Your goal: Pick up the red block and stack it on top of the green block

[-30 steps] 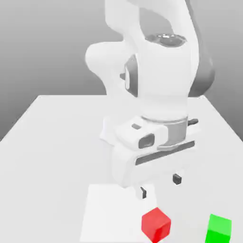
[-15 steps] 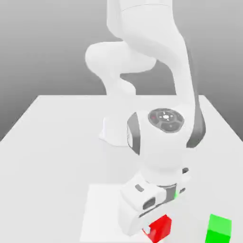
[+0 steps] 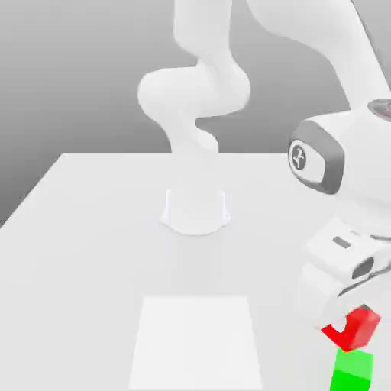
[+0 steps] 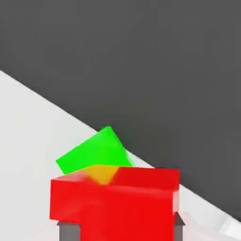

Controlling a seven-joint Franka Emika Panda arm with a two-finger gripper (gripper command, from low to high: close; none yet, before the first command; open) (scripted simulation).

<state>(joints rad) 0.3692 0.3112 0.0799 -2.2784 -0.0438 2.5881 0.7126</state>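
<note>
Now we carry the red block (image 3: 353,328) clamped in our closed tool (image 3: 353,330), tilted and hanging just above the green block (image 3: 353,371), so lowering should seat it.

One red block (image 3: 353,328), tilted, directly above the green block; one green block (image 3: 352,370), the landmark here, sitting on the tabletop at the near edge on the exterior view's right; two blocks in all, one of each colour; one white robot arm (image 3: 200,92) rising behind the green block; one end effector (image 3: 347,324) at its tip, just above the green block, with two dark fingertips (image 4: 70,230) flanking the red block in the hand view; one tabletop (image 3: 92,229); one paler square patch (image 3: 195,340) on it, to the exterior view's left of the green block.
</note>
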